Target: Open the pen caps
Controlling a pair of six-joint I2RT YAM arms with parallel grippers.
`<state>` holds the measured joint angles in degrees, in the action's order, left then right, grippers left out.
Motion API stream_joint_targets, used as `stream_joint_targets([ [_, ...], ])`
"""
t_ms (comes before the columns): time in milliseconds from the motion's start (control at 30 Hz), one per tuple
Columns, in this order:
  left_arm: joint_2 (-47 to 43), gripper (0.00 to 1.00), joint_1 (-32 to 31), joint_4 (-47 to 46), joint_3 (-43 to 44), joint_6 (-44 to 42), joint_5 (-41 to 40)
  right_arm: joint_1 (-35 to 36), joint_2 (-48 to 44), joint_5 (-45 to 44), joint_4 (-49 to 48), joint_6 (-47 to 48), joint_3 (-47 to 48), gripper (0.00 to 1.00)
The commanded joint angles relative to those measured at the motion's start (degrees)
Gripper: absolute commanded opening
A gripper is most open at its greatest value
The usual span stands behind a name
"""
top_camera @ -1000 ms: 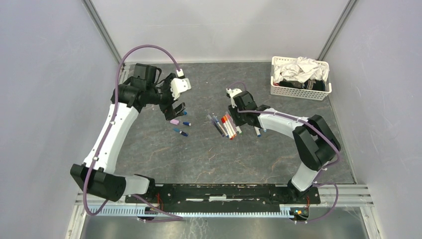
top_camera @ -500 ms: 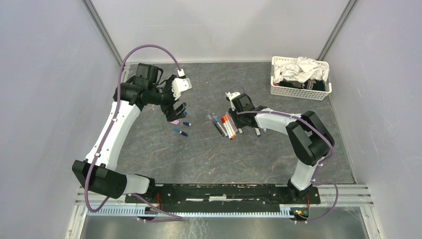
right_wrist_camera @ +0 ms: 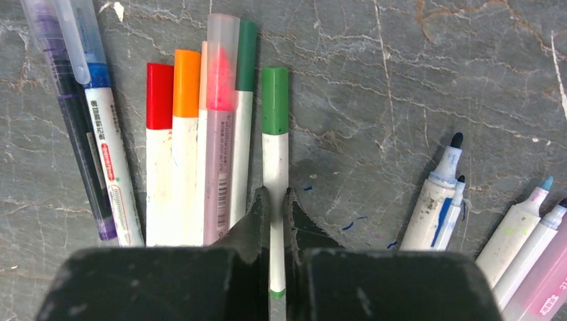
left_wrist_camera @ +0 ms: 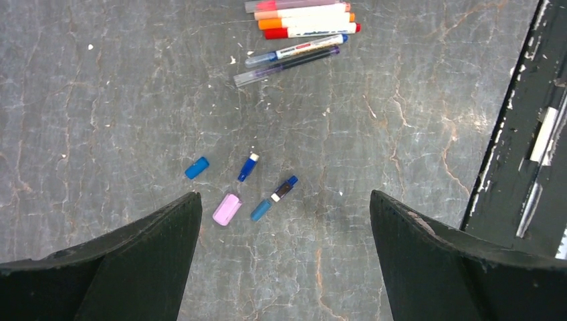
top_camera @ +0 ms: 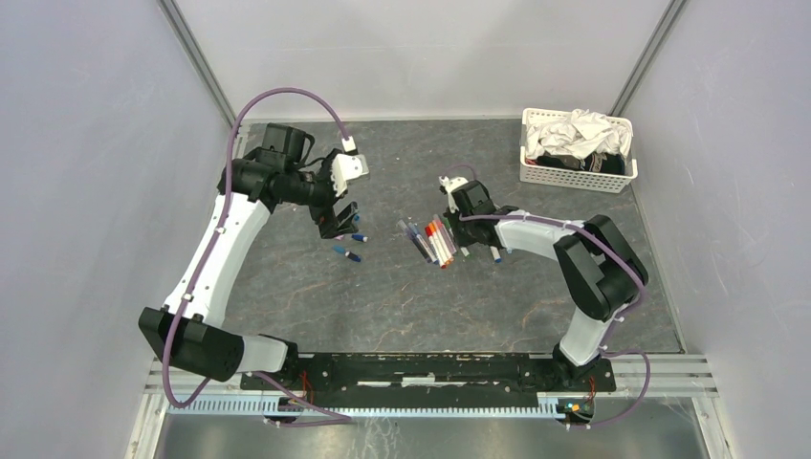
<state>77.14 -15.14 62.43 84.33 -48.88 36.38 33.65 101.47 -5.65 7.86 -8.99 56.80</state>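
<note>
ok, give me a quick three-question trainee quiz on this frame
1. True or false: the right claw is shut on the green-capped pen.
2. What colour is the wide loose cap under the left claw? A lilac, B red, C green.
3. Fill in: the left claw stands ___.

Key: 1 true; 2 A; 3 open.

White basket [top_camera: 578, 176] at far corner — seemingly holding cloth [top_camera: 577, 128].
</note>
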Motion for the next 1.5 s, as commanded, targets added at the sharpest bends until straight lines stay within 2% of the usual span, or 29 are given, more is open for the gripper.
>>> stream_joint_targets([
  [0, -0.3, 1.00, -0.5, 3.1, 0.1, -5.1, 4.0, -1.0, -5.3, 4.0, 1.5, 0.2, 0.7, 0.00],
  [67, -0.5, 1.00, -0.7, 4.0, -0.6, -7.6, 4.8, -1.3, -8.0, 5.5, 3.4, 0.7, 2.9, 0.00],
  [200, -1.1, 1.00, -1.5, 4.2, -2.0, -11.8, 5.3, -1.6, -11.8, 13.9, 6.7, 1.0, 7.4, 0.00],
  [300, -1.3, 1.00, -2.4, 4.0, -2.7, -14.5, 5.4, -1.6, -12.3, 26.2, 8.2, 0.6, 10.1, 0.00],
  [367, -1.8, 1.00, -2.8, 0.5, -5.0, -15.2, 5.8, -1.5, -11.2, 38.0, 8.2, -1.5, 11.2, 0.00],
  [467, -2.6, 1.00, -4.9, -1.7, -8.3, -21.7, 4.8, -0.6, -10.0, 49.9, 4.0, -5.3, 10.4, 0.00],
  [600, -0.9, 0.96, -8.0, -1.7, -9.2, -25.9, 1.7, 1.7, -7.1, 59.7, 3.2, -7.2, 12.1, 0.00],
  [767, 0.9, 0.86, -12.1, -0.7, -10.4, -29.5, -5.1, 4.4, -3.7, 64.9, 5.4, -6.3, 15.2, 0.00],
  [933, 2.0, 0.71, -14.1, -0.4, -11.8, -31.0, -7.7, 6.1, -1.3, 66.7, 5.6, -6.3, 16.8, 0.00],
  [1033, 2.4, 0.56, -15.2, 0.0, -12.4, -31.4, -9.4, 6.3, -0.5, 67.3, 4.8, -7.0, 17.4, 0.00],
  [1200, 2.8, 0.25, -15.6, 0.7, -12.3, -31.7, -11.1, 6.4, 0.0, 67.3, 4.0, -7.7, 17.4, 0.01],
  [1233, 2.8, 0.17, -15.7, 0.7, -12.2, -31.8, -11.0, 6.4, 0.1, 67.0, 3.9, -7.8, 17.3, 0.07],
  [1267, 2.8, 0.07, -15.7, 0.8, -12.0, -31.7, -10.8, 6.8, 0.3, 66.7, 3.8, -8.0, 17.3, 0.17],
  [1300, 2.7, 0.03, -15.9, 0.9, -11.9, -31.4, -10.7, 7.0, 0.5, 66.4, 3.4, -8.2, 17.2, 0.23],
  [1400, 2.8, 0.02, -16.3, 1.7, -11.5, -31.3, -10.1, 8.4, 1.7, 65.8, 2.6, -8.9, 17.8, 0.42],
  [1467, 2.9, 0.02, -16.3, 2.0, -11.4, -31.1, -10.1, 8.9, 2.7, 65.9, 2.1, -9.6, 18.3, 0.43],
])
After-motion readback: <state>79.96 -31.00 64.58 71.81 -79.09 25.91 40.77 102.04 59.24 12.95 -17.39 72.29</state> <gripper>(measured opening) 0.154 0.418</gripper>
